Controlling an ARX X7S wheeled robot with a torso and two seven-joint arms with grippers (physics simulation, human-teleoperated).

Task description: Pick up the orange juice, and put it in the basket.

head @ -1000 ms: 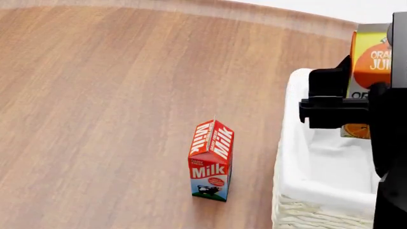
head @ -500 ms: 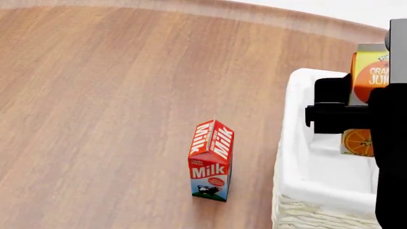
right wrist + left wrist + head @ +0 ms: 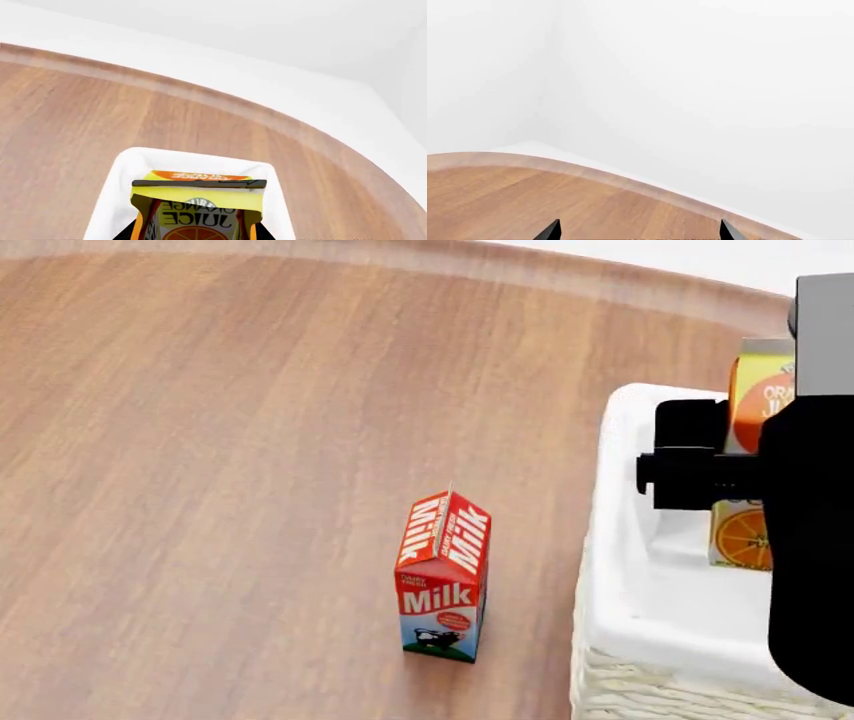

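The orange juice (image 3: 757, 400) is an upright yellow-and-orange carton standing inside the basket (image 3: 625, 500), a cream wicker square with a white liner at the right edge of the head view. My right gripper (image 3: 745, 478) is shut on the carton's sides, its black body covering the carton's middle. In the right wrist view the orange juice (image 3: 198, 212) fills the space between the dark fingers (image 3: 261, 233) of the right gripper (image 3: 193, 235), with the basket (image 3: 127, 167) rim around it. Whether the carton rests on the basket floor is hidden. My left gripper (image 3: 639, 235) stands open over bare table.
A red-and-white milk carton (image 3: 443, 575) stands upright on the wooden table (image 3: 240, 440), just left of the basket. The table's curved far edge (image 3: 627, 177) meets a white wall. My right arm hides the basket's right part.
The right gripper has lowered the orange juice into the basket, and the carton's top sits lower in the head view. The milk carton has not moved.
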